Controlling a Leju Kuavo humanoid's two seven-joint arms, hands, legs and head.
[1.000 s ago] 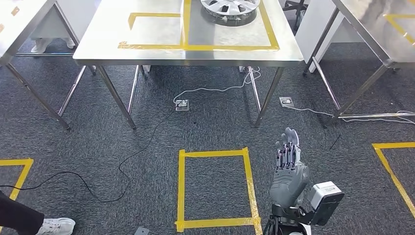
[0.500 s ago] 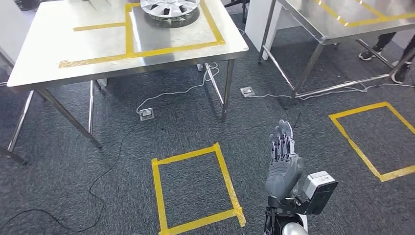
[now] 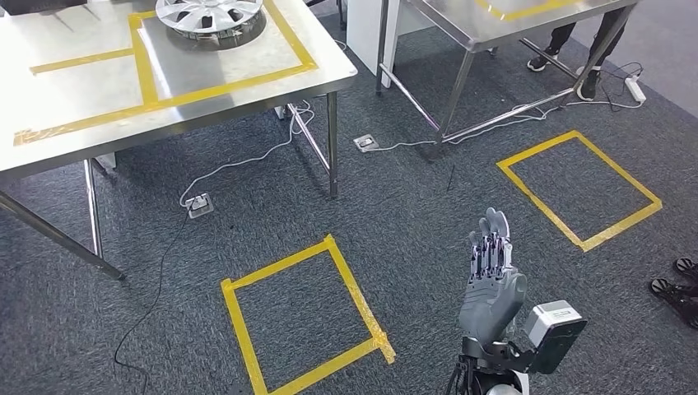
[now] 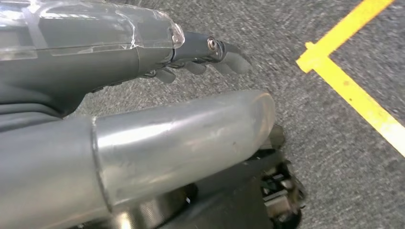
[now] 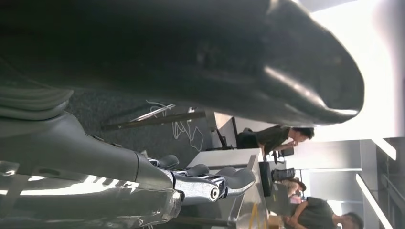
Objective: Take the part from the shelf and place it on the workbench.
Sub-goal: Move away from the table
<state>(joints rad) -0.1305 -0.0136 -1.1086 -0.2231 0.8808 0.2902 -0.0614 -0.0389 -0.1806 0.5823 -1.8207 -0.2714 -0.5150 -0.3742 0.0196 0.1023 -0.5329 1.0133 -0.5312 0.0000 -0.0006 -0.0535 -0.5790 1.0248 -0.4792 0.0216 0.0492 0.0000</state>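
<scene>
A silver wheel cover (image 3: 210, 12) lies inside a yellow-taped area on the steel workbench (image 3: 82, 107) at the upper left of the head view. My right hand (image 3: 491, 284) is raised in front of me at the bottom of that view, over the carpet and far from the bench. Its fingers (image 5: 234, 177) are stretched out with nothing in them. My left hand (image 4: 191, 52) hangs over the grey carpet beside a yellow tape corner (image 4: 315, 62), fingers extended and empty.
Two yellow tape squares mark the carpet, one ahead of me (image 3: 300, 321) and one to the right (image 3: 580, 189). A second steel table (image 3: 494, 16) stands at the upper right with a person's shoes (image 3: 568, 41) beyond it. Cables and a floor socket (image 3: 198, 203) lie under the bench.
The camera has turned to the right, so the bench, wheel cover and floor squares have slid left in the picture. My right hand stays raised and empty.
</scene>
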